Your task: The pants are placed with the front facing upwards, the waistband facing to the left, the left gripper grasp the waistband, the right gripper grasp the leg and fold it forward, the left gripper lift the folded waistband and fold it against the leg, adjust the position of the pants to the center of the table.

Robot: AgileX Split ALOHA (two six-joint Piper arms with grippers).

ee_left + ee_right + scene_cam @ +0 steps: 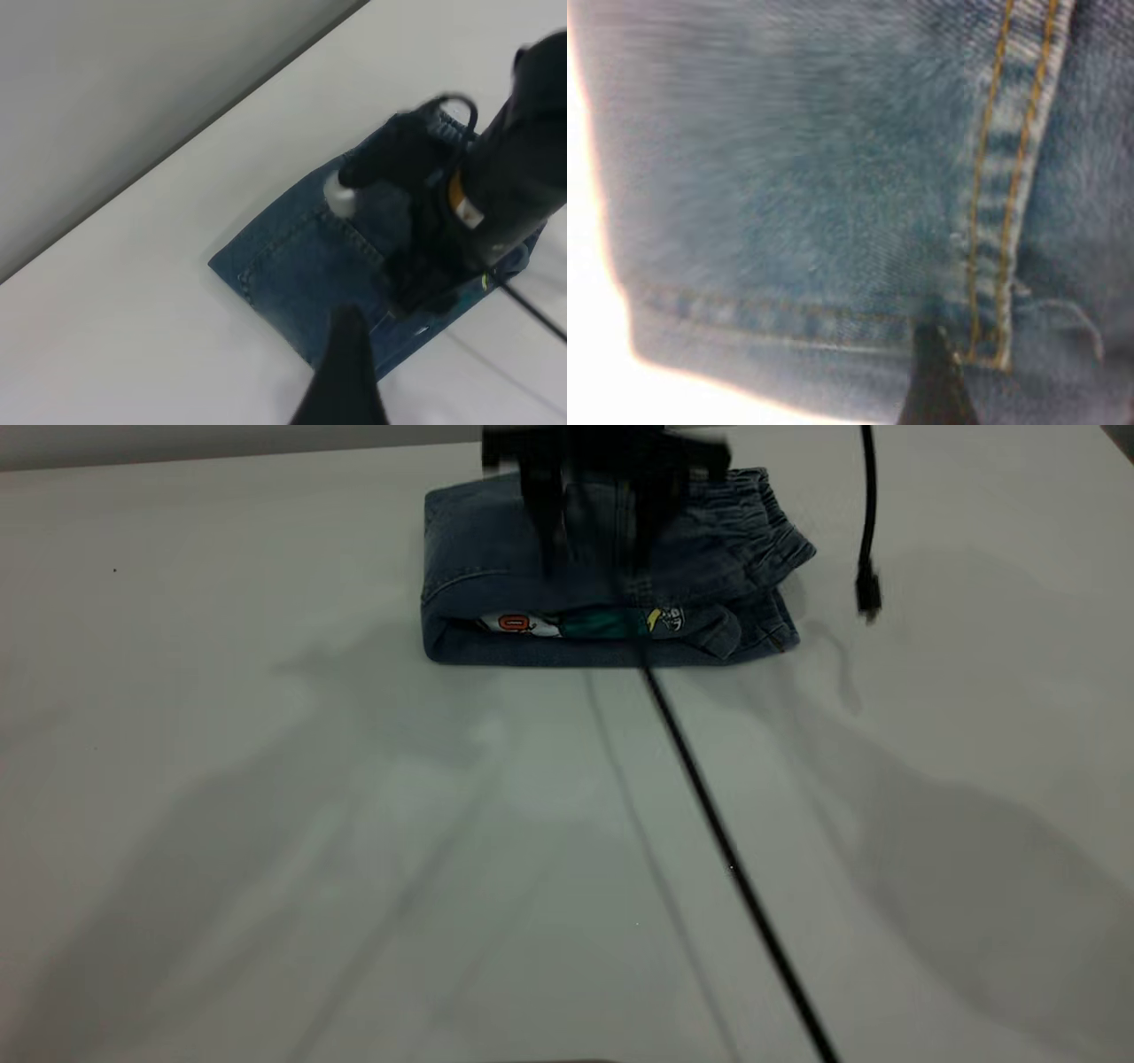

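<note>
No readable text; the pants point(532, 558) show only blurred coloured print

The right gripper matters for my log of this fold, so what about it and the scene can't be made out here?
- Right gripper: blurred and cut off by the top edge in the exterior view; open or shut is unclear.
- Left gripper: one dark finger shows in the left wrist view; the bottom edge cuts the rest.
- Pants: the gripper hides part of the top layer; the right wrist view shows only close denim.
- Printed patch: tucked between layers, unreadable.
</note>
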